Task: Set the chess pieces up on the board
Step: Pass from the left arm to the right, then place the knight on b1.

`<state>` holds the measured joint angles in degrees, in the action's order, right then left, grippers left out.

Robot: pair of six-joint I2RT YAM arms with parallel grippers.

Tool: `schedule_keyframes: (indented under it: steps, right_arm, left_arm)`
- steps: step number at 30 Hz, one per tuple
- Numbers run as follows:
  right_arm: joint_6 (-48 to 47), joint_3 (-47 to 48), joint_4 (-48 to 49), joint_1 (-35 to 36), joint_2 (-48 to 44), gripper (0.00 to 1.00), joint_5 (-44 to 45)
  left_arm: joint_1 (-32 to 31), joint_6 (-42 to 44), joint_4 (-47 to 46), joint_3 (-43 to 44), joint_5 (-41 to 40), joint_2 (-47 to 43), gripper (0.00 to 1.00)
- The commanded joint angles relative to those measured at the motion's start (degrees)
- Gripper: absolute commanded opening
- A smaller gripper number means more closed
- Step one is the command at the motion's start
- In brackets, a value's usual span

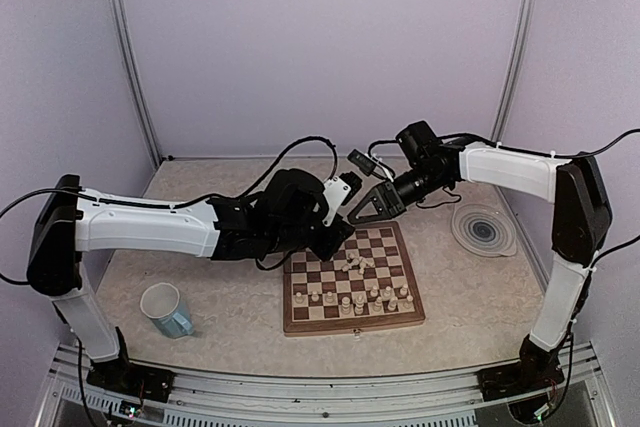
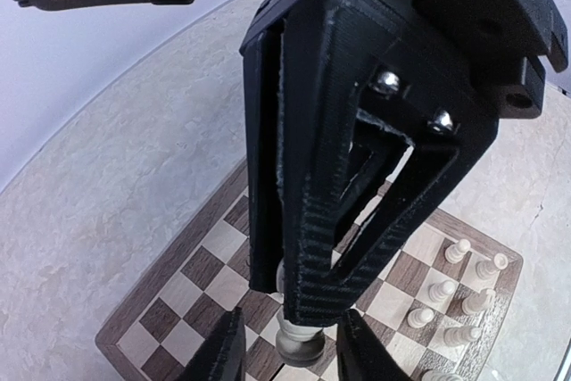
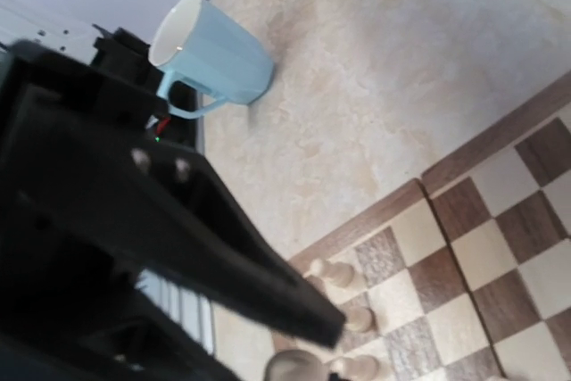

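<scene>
Handover above board (image 1: 320, 272), far edge. R gripper (image 2: 294, 305) pinching piece (image 2: 300, 345) by top; L gripper (image 2: 287, 354) spread, clear of it. Next, prob.: R carries it to home sq, sets upright.

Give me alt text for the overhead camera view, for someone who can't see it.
Two black-and-white robot arms reach inward, the left pincer and right pincer meeting above the far edge of a wooden chessboard. Small cream chess pieces stand mostly on its near rows; a pale blue mug sits left, a ringed plate right.
</scene>
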<state>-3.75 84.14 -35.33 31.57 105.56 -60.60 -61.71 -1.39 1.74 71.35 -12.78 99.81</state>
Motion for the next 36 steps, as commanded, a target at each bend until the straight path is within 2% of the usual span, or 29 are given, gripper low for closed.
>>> schedule_keyframes:
  steps: [1,6,12,15,19,22,27,36]
  right_arm:
    - [-3.63,1.45,-1.20,0.25,0.04,0.00,4.61]
    - [-8.87,1.54,-1.57,1.12,-1.51,0.00,11.21]
    - [-18.14,0.72,-2.20,7.89,-2.60,0.00,20.80]
    - [-22.72,1.20,-3.55,13.28,-2.46,0.00,26.29]
    - [-25.14,2.53,-5.45,19.45,-1.19,0.00,29.03]
    - [-26.72,4.56,-8.13,23.01,1.78,0.00,31.01]
    - [-27.59,6.74,-10.26,26.68,5.63,0.00,34.08]
    - [-28.50,8.94,-13.91,29.48,10.28,0.00,38.53]
  left_arm:
    - [-0.24,-0.02,-1.22,-0.45,-2.11,-1.29,0.41]
    - [2.47,-0.80,0.16,-4.92,1.78,-8.42,0.50]
    - [15.56,-7.17,-0.93,-10.34,9.15,-21.01,0.58]
    - [22.00,-8.98,-0.62,-11.67,9.70,-25.22,0.62]
    - [26.50,-8.68,-1.22,-14.67,6.50,-28.50,0.66]
    - [27.59,-9.16,-3.74,-17.49,6.02,-30.43,0.68]
    - [27.61,-8.86,-2.49,-16.74,6.12,-30.73,0.69]
    - [27.61,-8.69,-2.19,-16.66,6.30,-31.51,0.69]
